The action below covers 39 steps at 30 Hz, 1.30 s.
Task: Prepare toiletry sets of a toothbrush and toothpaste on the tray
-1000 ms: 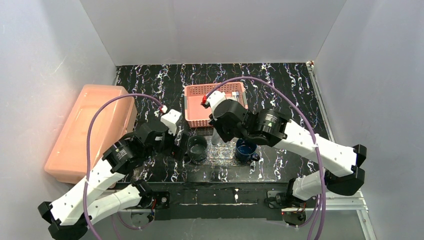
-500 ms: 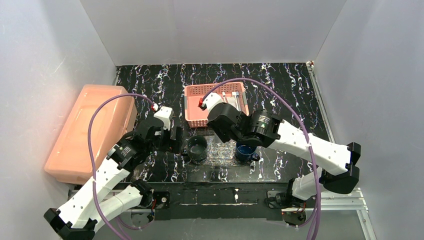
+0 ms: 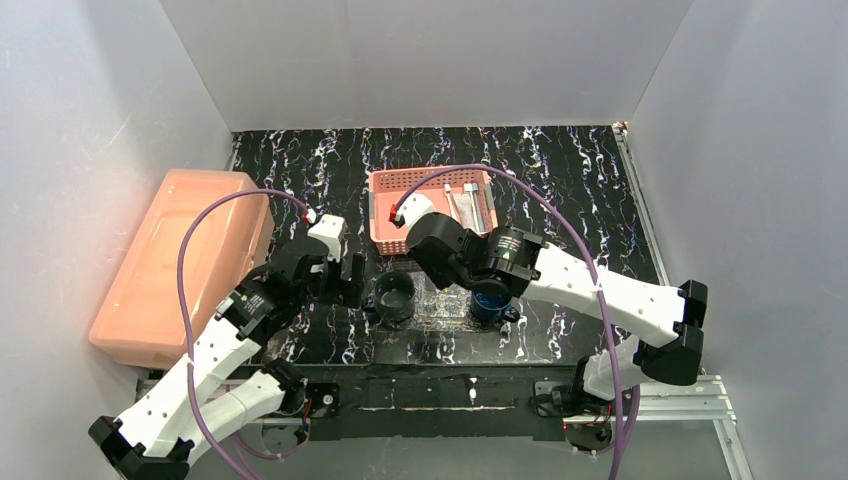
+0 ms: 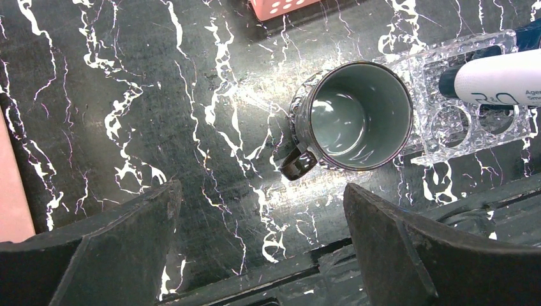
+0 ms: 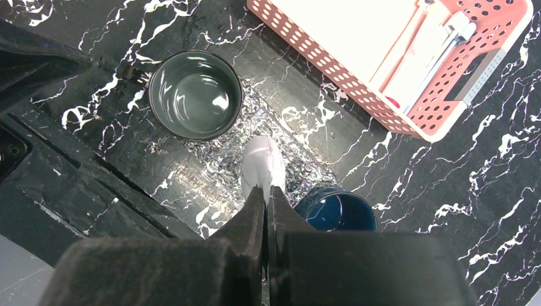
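White tube (image 5: 262,164) held over the tray (image 5: 220,162)
Right tool (image 5: 266,189) clamped on it, between grey cup (image 5: 195,94) and blue cup (image 5: 336,213); left tool (image 4: 260,191) fingers wide apart near the grey cup.

Black marbled table (image 3: 580,180). Clear glitter tray (image 3: 440,310) at centre. From the tray: grey mug (image 3: 394,293) at 9 o'clock, blue mug (image 3: 492,303) at 3, pink basket (image 3: 390,215) at 12. Salmon box (image 3: 170,260) at the table's 9 o'clock edge.
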Each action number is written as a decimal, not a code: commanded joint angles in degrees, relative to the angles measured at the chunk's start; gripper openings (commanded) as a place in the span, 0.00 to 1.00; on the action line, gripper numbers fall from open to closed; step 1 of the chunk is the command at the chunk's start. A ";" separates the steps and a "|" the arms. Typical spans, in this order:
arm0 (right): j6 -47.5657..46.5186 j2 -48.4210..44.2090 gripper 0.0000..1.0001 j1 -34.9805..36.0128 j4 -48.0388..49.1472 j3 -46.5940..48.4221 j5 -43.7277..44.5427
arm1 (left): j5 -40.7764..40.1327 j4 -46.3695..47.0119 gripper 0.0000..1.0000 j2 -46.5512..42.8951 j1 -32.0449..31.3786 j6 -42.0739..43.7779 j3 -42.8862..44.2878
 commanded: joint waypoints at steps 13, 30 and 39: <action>-0.45 -1.69 0.01 -3.24 6.86 -3.56 -2.72 | -0.86 0.56 0.96 0.48 0.34 0.10 -0.26; -0.62 -1.85 0.01 -4.86 8.65 -6.22 -4.31 | -0.87 0.72 0.96 0.84 0.35 0.23 -0.18; -0.89 -1.19 0.01 -6.15 9.83 -7.64 -5.71 | -0.69 0.74 0.96 1.06 0.35 0.43 -0.17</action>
